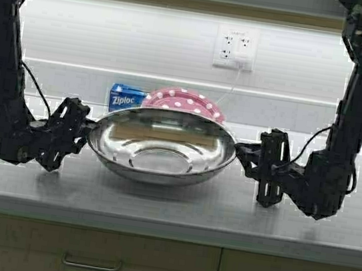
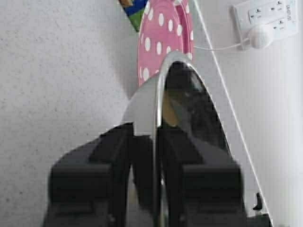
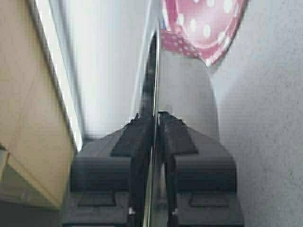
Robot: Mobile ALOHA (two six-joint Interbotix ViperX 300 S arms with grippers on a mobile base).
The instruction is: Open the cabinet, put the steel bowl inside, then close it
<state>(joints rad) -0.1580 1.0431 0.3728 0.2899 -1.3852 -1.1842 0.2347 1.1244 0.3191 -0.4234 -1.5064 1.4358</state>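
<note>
The steel bowl (image 1: 163, 145) was seen at the centre of the grey tabletop (image 1: 178, 206), between the two arms. Whether its base was resting on the surface or raised just clear of it could not be told from the high view, though a shadow lay directly beneath it.

The left gripper (image 1: 86, 126) was placed at the bowl's 9 o'clock edge. In the left wrist view its jaws were closing on the thin rolled rim, one dark finger (image 2: 111, 156) beside the outer wall and the other inside the bowl (image 2: 182, 99).

The right gripper (image 1: 241, 151) was placed at the bowl's 3 o'clock edge. In the right wrist view its jaws were likewise closing on the rim (image 3: 154, 75), which ran as a thin bright line between the two fingers (image 3: 137, 137).

Behind the bowl, toward 12 o'clock, a pink white-dotted plate (image 1: 186, 100) was leaned against the wall, and a blue Ziploc box (image 1: 125, 97) stood just beside it at about 11 o'clock. A white wall outlet (image 1: 235, 47) with a plug and a thin white cord (image 1: 230, 88) was seen at about 1 o'clock above the plate. Tan drawer fronts with horizontal handles (image 1: 91, 262) were visible below the tabletop's front edge. The lower edge of the cabinet (image 1: 186, 1) ran along the top of the high view.
</note>
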